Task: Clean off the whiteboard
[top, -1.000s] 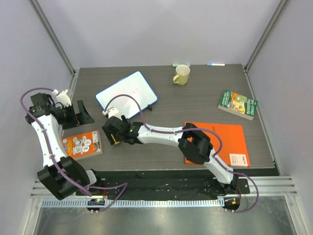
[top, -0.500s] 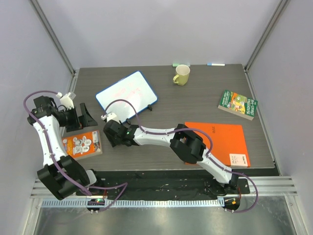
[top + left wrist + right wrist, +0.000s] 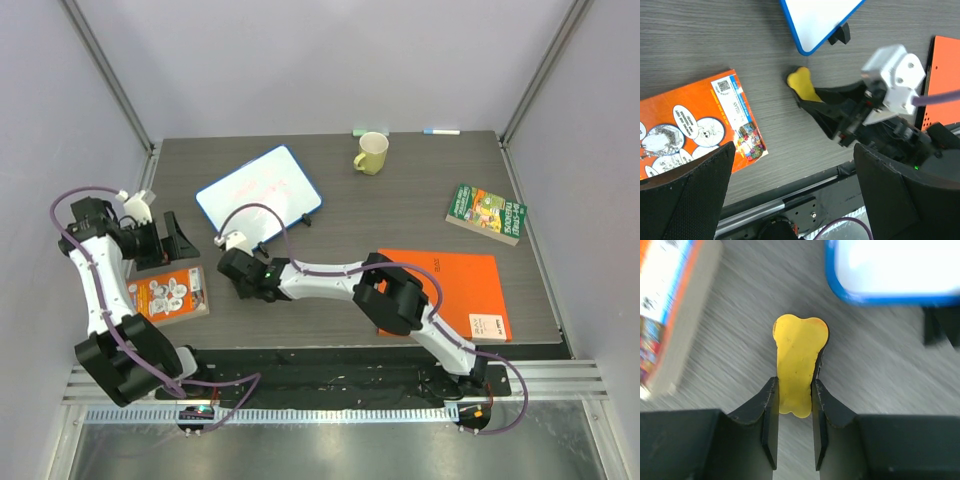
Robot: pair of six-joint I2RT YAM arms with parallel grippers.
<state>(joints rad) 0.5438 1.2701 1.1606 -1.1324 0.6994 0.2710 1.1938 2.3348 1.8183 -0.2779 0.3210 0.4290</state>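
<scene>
The whiteboard (image 3: 258,190), white with a blue rim and faint red marks, lies tilted at the back left of the table; one corner shows in the left wrist view (image 3: 817,17) and an edge in the right wrist view (image 3: 895,270). Just in front of it a yellow bone-shaped eraser (image 3: 797,360) rests on the table, and my right gripper (image 3: 794,384) is shut on its near end. The same grip shows from the left wrist, eraser (image 3: 803,85) ahead of the black fingers. My left gripper (image 3: 170,240) hangs open over the left side, holding nothing.
An orange comic book (image 3: 170,295) lies near the left front edge, close to the eraser. An orange sheet (image 3: 450,290) lies under the right arm. A green book (image 3: 486,213) sits at the right, a yellow mug (image 3: 371,153) and a marker (image 3: 441,131) at the back.
The right gripper's jaws have closed from wide open onto the yellow eraser. The left arm has shifted slightly and is still moving.
</scene>
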